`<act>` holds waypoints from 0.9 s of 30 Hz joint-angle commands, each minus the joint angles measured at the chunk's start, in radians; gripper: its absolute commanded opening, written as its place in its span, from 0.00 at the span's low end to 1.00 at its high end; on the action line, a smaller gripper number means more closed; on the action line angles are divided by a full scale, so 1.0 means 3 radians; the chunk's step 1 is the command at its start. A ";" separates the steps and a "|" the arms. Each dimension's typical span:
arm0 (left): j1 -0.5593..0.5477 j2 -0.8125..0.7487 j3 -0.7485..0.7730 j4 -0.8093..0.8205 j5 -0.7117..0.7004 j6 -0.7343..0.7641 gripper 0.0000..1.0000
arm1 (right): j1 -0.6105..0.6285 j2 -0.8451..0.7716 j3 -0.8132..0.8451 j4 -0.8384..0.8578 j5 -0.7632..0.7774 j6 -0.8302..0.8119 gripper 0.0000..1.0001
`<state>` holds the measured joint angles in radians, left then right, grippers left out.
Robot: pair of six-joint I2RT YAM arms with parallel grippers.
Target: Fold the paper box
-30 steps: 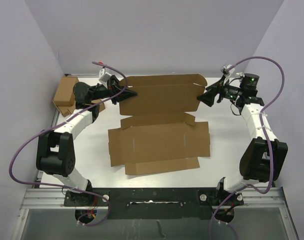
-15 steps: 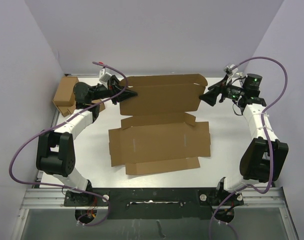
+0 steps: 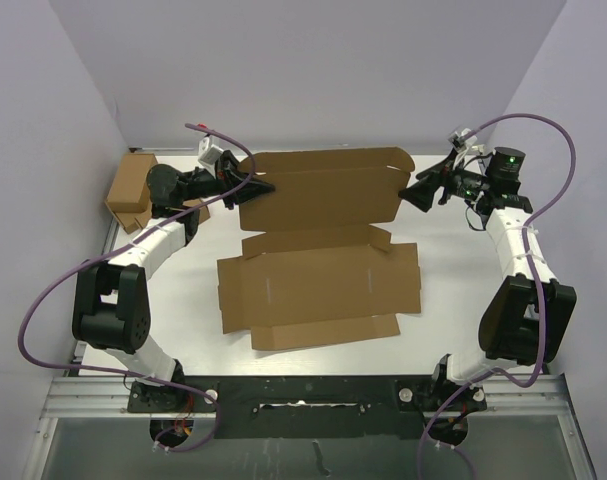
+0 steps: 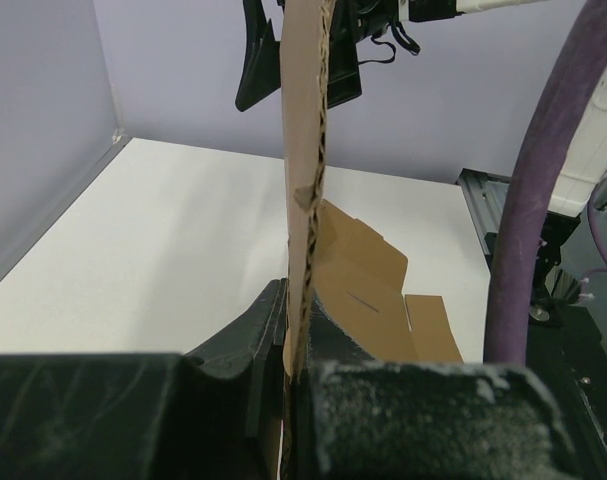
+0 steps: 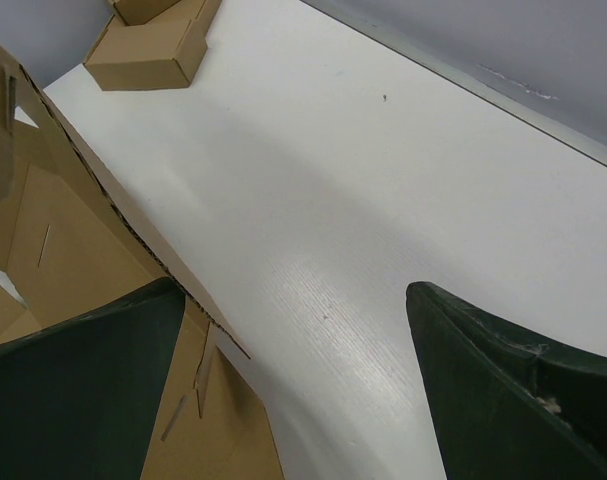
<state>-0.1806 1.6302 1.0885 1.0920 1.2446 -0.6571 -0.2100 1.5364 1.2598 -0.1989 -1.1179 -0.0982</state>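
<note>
One paper box (image 3: 318, 285) on the table (image 3: 453, 290), back flap (image 3: 323, 190) up
Left gripper (image 3: 255, 186) pinches the flap; right gripper (image 3: 415, 195) is wide open beside it. One small cardboard box sits left of the paper box.

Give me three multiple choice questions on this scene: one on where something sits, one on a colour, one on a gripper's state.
1. Where is the small cardboard box?
A. near right edge
B. between the arm bases
C. far left corner of the table

2. What colour are the cables?
A. purple
B. yellow
C. green

3. What is the left gripper doing?
A. hanging open
B. shut on the raised panel of the paper box
C. holding the small box

Answers: 1 C, the top view shows it by the far left wall. 2 A, the left wrist view shows one plainly purple. 3 B, that view shows cardboard pinched in its grip.
</note>
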 commanded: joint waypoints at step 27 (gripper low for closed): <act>-0.0027 -0.0179 0.0017 0.0062 -0.0022 0.0041 0.00 | -0.0016 -0.0057 0.0119 0.0124 -0.0083 0.0011 0.98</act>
<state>-0.1818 1.6302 1.0885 1.0878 1.2427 -0.6563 -0.2100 1.5364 1.2602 -0.1951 -1.1183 -0.0963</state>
